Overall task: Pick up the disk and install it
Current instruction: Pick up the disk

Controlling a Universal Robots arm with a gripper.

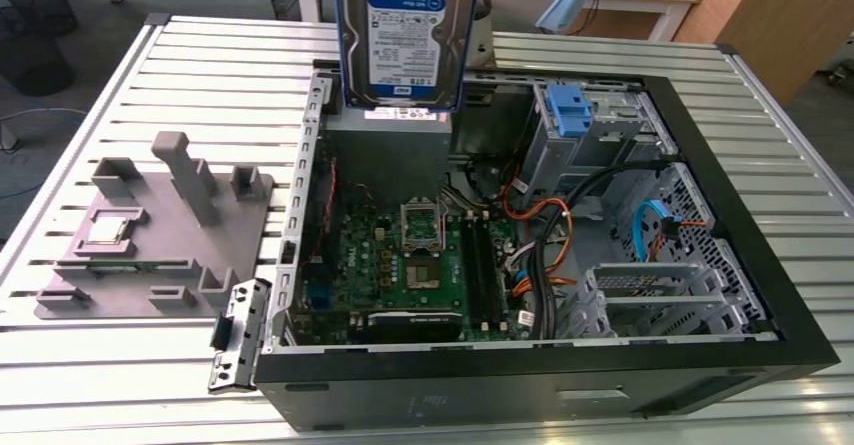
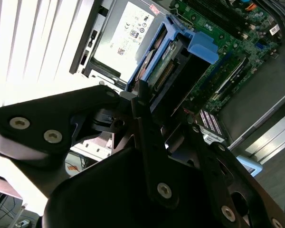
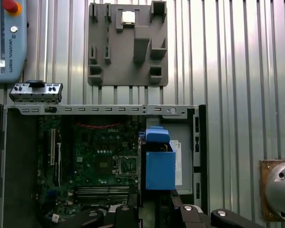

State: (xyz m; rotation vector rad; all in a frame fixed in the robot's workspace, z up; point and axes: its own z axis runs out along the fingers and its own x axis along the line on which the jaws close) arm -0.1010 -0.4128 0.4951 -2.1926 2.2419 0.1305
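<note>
- Ribbed metal table [image 1: 160, 55], pale and glossy, carries an open black computer case [image 1: 747, 295] with its side panel off. The green motherboard [image 1: 400, 265] is exposed inside.
- On the exterior view's left is a matte grey fixture plate [image 1: 147, 235] with blocky posts and slots. A small square silver chip [image 1: 107, 230] sits on it.
- The disk [image 1: 404, 40] is off the table. It hangs upright over the far end of the case with its white-and-blue label facing the exterior camera, and it touches nothing below.
- In the second wrist view the black gripper [image 2: 142, 102] is clamped narrow on one end of the disk [image 2: 164, 61]. The jaws pinch the blue plastic frame.
- In the first wrist view the frame [image 3: 160, 166] hovers above the grey power-supply box [image 3: 178, 164], beside the motherboard.
- Step, by my judgement: pick-up is done and the disk is being carried — install not yet made.
- What seating calls for, as I judge it: the flat metal body with its plastic rails must enter a sheet-metal drive cage [image 1: 654, 295] square and level. It must also stay clear of the loose orange and blue cables [image 1: 561, 215].
- Handling guess: the metal casing is rigid and the plastic frame slightly springy — grip looks secure.
</note>
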